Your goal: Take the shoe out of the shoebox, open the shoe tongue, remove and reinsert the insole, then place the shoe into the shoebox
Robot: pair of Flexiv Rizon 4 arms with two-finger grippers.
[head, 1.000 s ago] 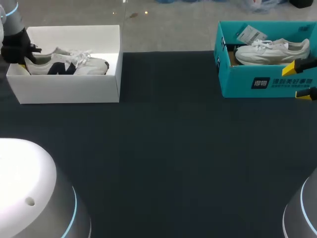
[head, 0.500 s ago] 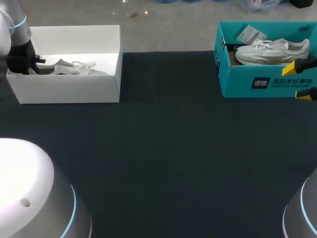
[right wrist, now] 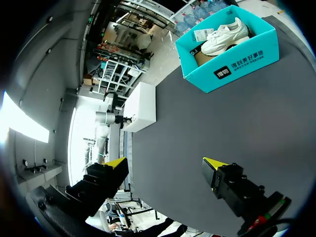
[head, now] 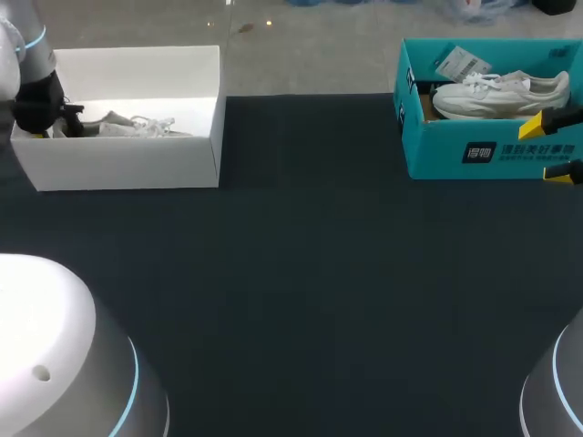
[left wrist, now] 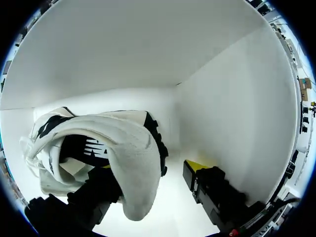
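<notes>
Resting inside the white shoebox [head: 127,164] at the far left of the bench [head: 319,291], the shoe [left wrist: 123,143] is found with its heel turned toward the left pincer [left wrist: 150,170]. The pincer is noted to be parted. One finger [left wrist: 94,195] is tucked in at the heel opening, while the other finger [left wrist: 210,185] stands apart from the shoe, with bare box floor between them. No grip is therefore recorded.

The right pincer [right wrist: 165,165] is held spread wide over the bench beside the teal shoebox [head: 474,150], with nothing between its fingers. A second shoe [head: 501,91] is seen lying in that box.

The shoe is judged to be light. Its upper appears soft and padded and is expected to fold under pressure, while the sole is taken to be stiffer. The heel collar [left wrist: 140,163] is assessed as the soundest hold, with one finger inside and one against the outer heel, since the sole and heel counter lend stiffness there. Slippage is thought unlikely on the fabric. The laces are loose and could be snagged. The tongue and insole are expected to be thin and floppy, so each is best pinched at its free edge.
</notes>
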